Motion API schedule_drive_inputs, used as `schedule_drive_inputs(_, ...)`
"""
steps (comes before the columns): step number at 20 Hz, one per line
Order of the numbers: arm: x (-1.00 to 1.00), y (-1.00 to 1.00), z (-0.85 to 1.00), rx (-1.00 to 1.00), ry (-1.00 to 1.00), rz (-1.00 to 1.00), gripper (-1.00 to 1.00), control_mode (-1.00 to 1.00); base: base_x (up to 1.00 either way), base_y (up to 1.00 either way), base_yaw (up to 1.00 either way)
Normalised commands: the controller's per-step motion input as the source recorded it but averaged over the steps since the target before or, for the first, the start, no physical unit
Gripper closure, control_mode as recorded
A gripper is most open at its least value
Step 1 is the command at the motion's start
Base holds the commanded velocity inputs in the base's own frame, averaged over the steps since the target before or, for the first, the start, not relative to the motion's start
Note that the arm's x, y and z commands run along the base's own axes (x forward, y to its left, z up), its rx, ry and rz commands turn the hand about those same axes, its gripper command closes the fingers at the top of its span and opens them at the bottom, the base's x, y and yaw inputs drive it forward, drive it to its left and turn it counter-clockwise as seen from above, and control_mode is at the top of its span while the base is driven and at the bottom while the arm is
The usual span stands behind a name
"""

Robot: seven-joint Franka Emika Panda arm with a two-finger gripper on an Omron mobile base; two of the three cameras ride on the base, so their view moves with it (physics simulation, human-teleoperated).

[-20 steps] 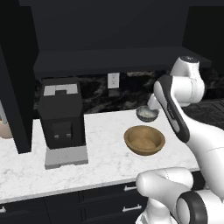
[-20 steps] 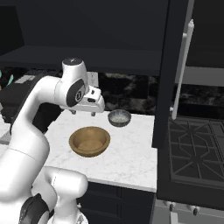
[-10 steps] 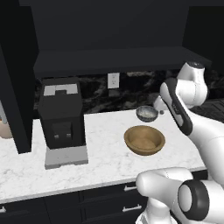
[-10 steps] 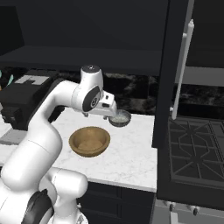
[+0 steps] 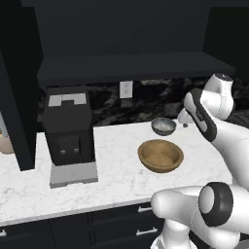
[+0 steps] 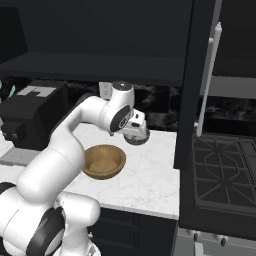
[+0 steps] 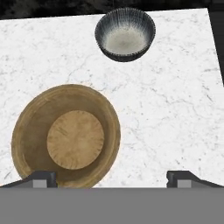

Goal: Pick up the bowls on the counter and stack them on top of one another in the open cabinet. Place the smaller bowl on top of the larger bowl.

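The larger bowl (image 7: 65, 136), wide and light-brown, lies on the white marble counter (image 7: 175, 100) under the left fingertip (image 7: 41, 178). Beyond it stands the smaller bowl (image 7: 125, 34), grey with a pale speckled inside. My gripper (image 7: 112, 179) is open and empty, hanging above the counter beside the wooden bowl. From the left base, the gripper (image 5: 184, 121) hovers just right of the grey bowl (image 5: 164, 126), above and to the right of the wooden bowl (image 5: 160, 154). From the right base, the hand (image 6: 134, 127) covers most of the grey bowl (image 6: 138, 138). The open cabinet (image 5: 131, 65) spans above.
A black coffee machine (image 5: 68, 129) stands on the counter to the left. A wall outlet (image 5: 126, 89) sits behind the bowls. To the right, the counter ends at a dark stove (image 6: 220, 175), with a tall dark panel and a long handle (image 6: 207, 75) above it.
The arm has swung right and toward the back wall, bringing the hand from over the wooden bowl to beside the grey bowl. Both bowls stay where they were.
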Motion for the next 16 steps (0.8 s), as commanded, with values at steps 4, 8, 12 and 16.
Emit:
schedule_drive_inputs(4,0.34,-0.21,-0.09,0.01,0.00,0.00,-1.00,-1.00,0.00,0.00,0.00)
schedule_drive_inputs(8,0.36,-0.15,-0.08,0.01,0.00,0.00,-1.00,-1.00,0.00,0.00,0.00)
schedule_drive_inputs(12,0.42,-0.07,-0.14,0.01,-0.02,-0.01,-1.00,-1.00,0.00,0.00,0.00)
schedule_drive_inputs(16,0.41,0.00,-0.30,0.06,-0.01,-0.02,-1.00,-1.00,0.00,0.00,0.00)
